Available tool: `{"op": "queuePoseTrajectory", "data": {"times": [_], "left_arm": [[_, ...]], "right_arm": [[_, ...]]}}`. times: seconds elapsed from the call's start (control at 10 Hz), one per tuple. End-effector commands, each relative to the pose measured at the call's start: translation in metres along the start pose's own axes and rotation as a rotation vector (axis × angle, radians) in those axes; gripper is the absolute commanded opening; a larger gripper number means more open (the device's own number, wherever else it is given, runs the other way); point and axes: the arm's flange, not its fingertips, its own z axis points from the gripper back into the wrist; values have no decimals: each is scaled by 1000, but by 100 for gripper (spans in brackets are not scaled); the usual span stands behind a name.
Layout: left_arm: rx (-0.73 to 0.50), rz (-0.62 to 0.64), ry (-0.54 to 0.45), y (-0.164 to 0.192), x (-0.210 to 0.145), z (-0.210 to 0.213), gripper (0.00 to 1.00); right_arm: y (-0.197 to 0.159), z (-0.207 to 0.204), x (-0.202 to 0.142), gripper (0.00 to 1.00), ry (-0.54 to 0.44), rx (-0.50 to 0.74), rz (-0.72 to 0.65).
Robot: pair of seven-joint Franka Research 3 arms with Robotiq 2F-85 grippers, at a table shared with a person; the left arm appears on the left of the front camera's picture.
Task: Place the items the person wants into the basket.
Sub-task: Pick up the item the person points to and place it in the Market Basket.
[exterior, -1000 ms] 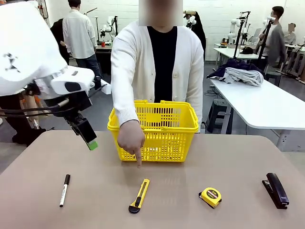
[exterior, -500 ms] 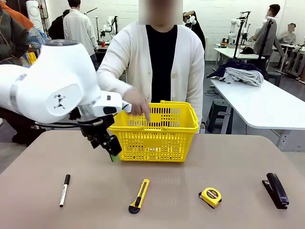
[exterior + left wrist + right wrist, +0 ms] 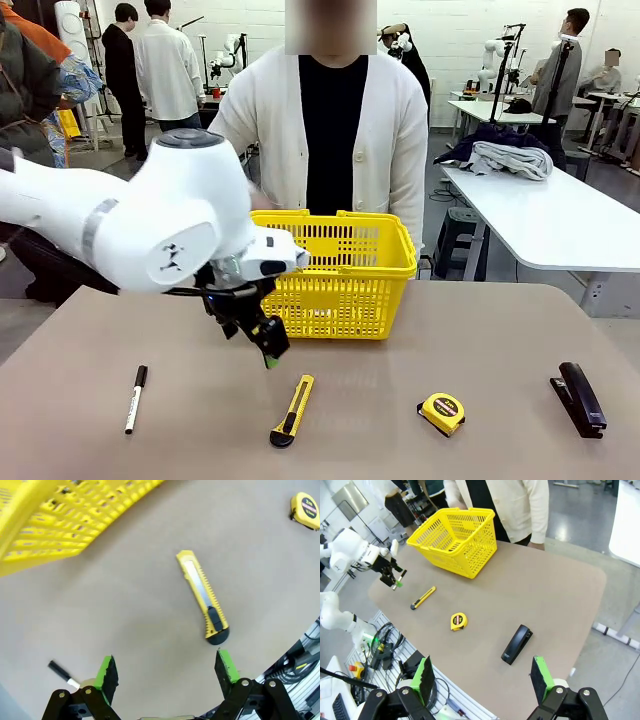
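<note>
- Yellow-and-black utility knife (image 3: 292,410) lies flat on the tan desk (image 3: 400,360), near the front edge, apart from the large yellow lattice-sided plastic basket (image 3: 340,300) standing at the far side before the person in a white cardigan (image 3: 340,130).
- Left hand (image 3: 266,345) hangs over the desk between basket and knife, green-padded fingers spread apart, nothing between them.
- Right hand (image 3: 482,677) is held high, looking down on the desk, fingers wide apart and empty.
- Long black stapler (image 3: 578,398) lies at the desk's right end; a squat yellow tape measure (image 3: 441,413) sits between it and the knife.
- White marker with a black cap (image 3: 135,398) lies to the left of the knife, well apart.
</note>
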Motion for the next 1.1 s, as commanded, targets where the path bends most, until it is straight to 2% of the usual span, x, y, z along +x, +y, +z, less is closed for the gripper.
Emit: {"op": "queuePoseTrajectory", "data": {"times": [0.0, 0.5, 0.8, 1.0], "left_arm": [[-22, 19, 16, -23, 14, -15, 100], [-30, -54, 40, -68, 10, -45, 100], [-34, -69, 33, -71, 8, -48, 100], [-64, -80, 65, -68, 6, -44, 100]], "right_arm": [[-1, 0, 1, 100, -17, 17, 10], [-1, 0, 1, 100, -17, 17, 10], [-1, 0, 1, 100, -17, 17, 10], [-1, 0, 1, 100, -17, 17, 10]]}}
